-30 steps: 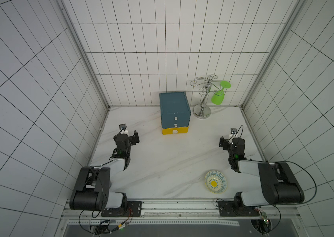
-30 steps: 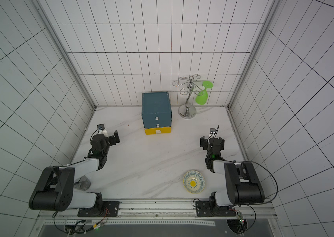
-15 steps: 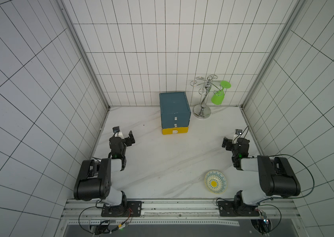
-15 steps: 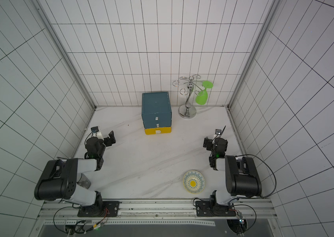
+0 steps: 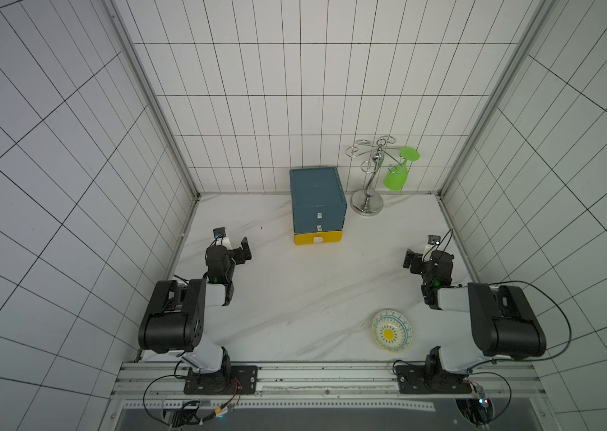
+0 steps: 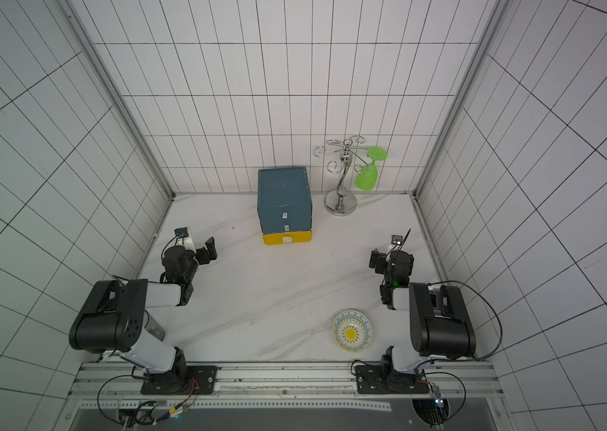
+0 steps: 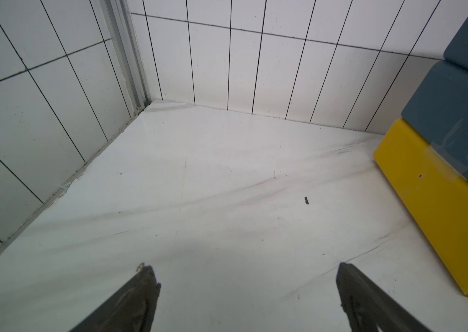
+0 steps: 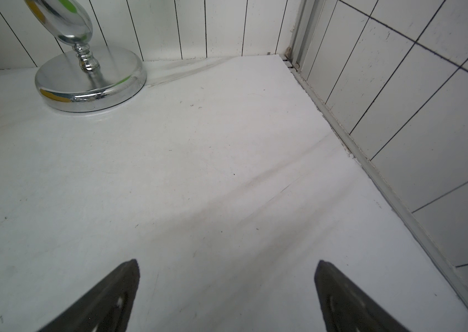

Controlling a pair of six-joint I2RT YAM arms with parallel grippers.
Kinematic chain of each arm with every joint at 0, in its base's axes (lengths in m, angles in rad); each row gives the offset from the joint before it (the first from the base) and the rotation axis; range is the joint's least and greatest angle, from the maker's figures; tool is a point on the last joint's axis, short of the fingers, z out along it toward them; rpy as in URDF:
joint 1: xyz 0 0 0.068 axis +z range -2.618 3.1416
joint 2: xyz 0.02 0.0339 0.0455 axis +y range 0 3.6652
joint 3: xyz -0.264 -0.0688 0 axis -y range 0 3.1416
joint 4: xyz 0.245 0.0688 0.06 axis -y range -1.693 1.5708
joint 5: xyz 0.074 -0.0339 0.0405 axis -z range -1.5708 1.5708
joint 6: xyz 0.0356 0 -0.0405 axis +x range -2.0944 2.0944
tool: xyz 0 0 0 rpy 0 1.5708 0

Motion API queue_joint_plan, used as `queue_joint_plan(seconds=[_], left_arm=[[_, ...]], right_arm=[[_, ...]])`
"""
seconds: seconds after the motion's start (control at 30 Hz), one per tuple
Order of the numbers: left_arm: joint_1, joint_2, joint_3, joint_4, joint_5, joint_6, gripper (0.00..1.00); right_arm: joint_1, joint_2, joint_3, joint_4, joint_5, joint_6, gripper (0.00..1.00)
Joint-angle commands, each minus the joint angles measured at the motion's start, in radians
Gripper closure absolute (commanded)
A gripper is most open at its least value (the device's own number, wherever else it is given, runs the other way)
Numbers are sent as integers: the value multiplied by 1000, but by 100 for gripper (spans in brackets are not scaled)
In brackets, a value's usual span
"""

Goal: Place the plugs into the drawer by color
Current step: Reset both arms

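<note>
No plugs show in any view. The drawer unit (image 5: pixel 317 201) (image 6: pixel 283 197) stands at the back middle of the table: a blue cabinet over a yellow bottom drawer (image 5: pixel 317 237) (image 6: pixel 287 237) (image 7: pixel 440 209), with every drawer front pushed in. My left gripper (image 5: pixel 236 250) (image 6: pixel 201 248) (image 7: pixel 244 267) hovers low at the left, short of the unit, open and empty. At the right side my right gripper (image 5: pixel 423 257) (image 6: pixel 388 257) (image 8: pixel 227 262) is open too, with only bare table between its fingers.
A chrome glass stand (image 5: pixel 369 201) (image 6: pixel 340 203) (image 8: pixel 90 80) with a green glass (image 5: pixel 395 179) (image 6: pixel 365 179) hung on it is right of the drawer unit. A patterned dish (image 5: pixel 391 331) (image 6: pixel 352 330) lies front right, beside the right arm. Tiled walls close three sides.
Both wrists swung slightly outward toward the side walls, then only the left came back a little. Both grippers stayed open and empty. Nothing on the table moved.
</note>
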Motion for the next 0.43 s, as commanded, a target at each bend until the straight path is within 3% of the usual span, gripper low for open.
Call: queue_joint_plan(seconds=[0.0, 0.4], left_arm=[[2, -13, 13, -17, -14, 0, 1], [1, -22, 13, -29, -13, 1, 2]], right_arm=[[-10, 0, 36, 2, -7, 10, 1], [-28, -1, 45, -16, -50, 16, 1]])
